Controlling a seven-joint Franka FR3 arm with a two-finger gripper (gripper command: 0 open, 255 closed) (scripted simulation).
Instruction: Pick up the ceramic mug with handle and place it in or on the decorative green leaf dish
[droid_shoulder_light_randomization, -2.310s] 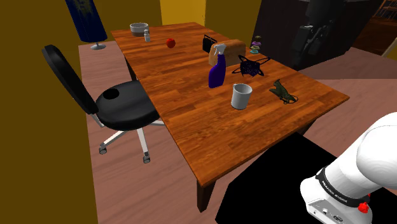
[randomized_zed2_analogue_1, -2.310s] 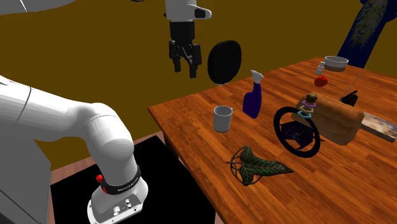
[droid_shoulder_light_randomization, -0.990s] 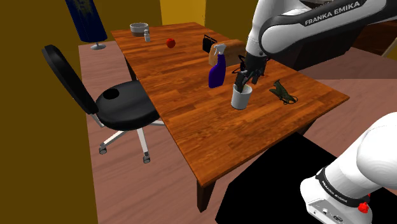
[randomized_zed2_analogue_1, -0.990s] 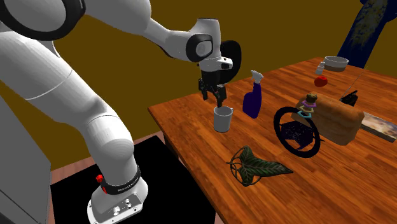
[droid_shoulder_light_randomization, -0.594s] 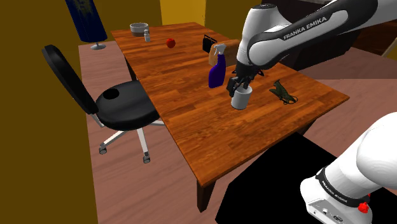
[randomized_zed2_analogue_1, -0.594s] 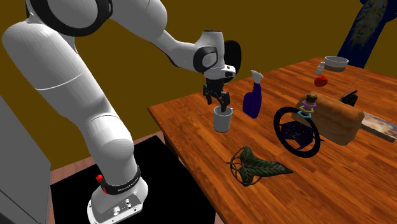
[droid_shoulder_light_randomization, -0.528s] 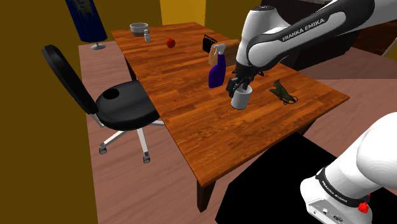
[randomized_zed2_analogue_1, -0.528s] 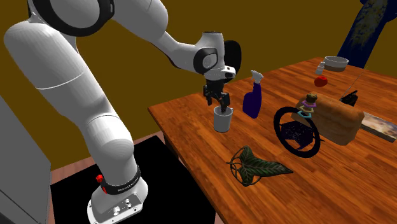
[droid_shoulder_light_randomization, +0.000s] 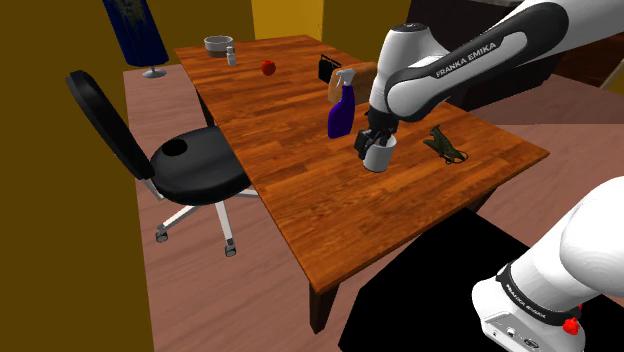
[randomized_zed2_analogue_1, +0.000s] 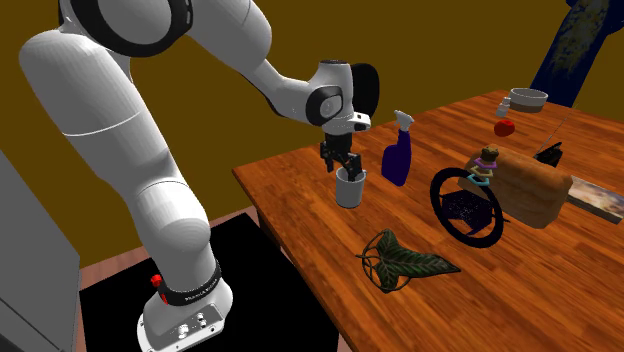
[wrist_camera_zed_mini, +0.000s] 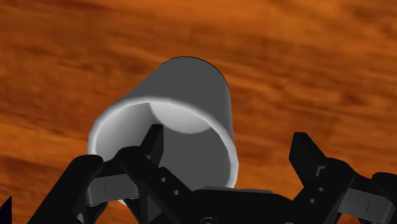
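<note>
The claw (droid_shoulder_light_randomization: 372, 143) (wrist_camera_zed_mini: 229, 143), just lowered, is straddling the wall of the grey mug (droid_shoulder_light_randomization: 379, 157) (wrist_camera_zed_mini: 191, 83), fingers spread, so closing looks next; the mug is standing toward the desk's (droid_shoulder_light_randomization: 330, 205) stand-side end, near the green leaf dish (droid_shoulder_light_randomization: 444, 146).

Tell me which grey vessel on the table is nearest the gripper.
The grey mug beside the blue spray bottle: the gripper straddles its rim. The grey bowl stands far off.
</note>
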